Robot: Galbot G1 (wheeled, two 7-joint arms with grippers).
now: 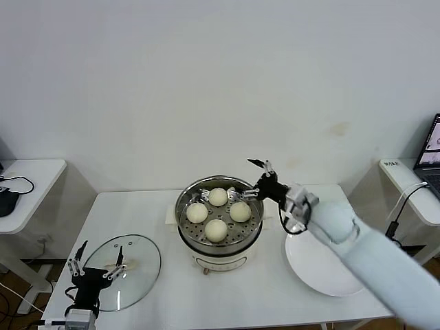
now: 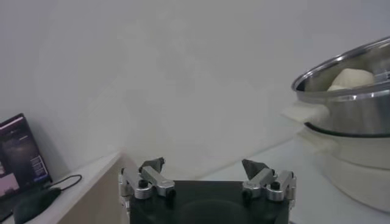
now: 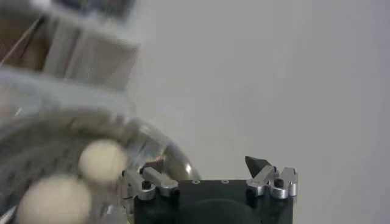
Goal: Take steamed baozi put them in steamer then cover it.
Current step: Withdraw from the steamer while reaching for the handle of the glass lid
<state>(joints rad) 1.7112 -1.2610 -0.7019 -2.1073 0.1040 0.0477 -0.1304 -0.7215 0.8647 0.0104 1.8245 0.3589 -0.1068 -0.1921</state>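
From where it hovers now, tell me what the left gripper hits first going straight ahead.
Probably nothing close: the left gripper, fingers open beside the cover, faces the bare white wall; the steamer stands off to one side.

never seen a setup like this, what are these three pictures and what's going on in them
This is a two-armed robot working at a white table. The big picture is from its head camera; the other two are from cameras on its wrists. In the middle stands a steel steamer with four baozi inside. The glass cover lies on the table to the left, a white plate to the right. The right gripper is open and empty over the steamer's rim. The left gripper, also open and empty, sits by the cover.
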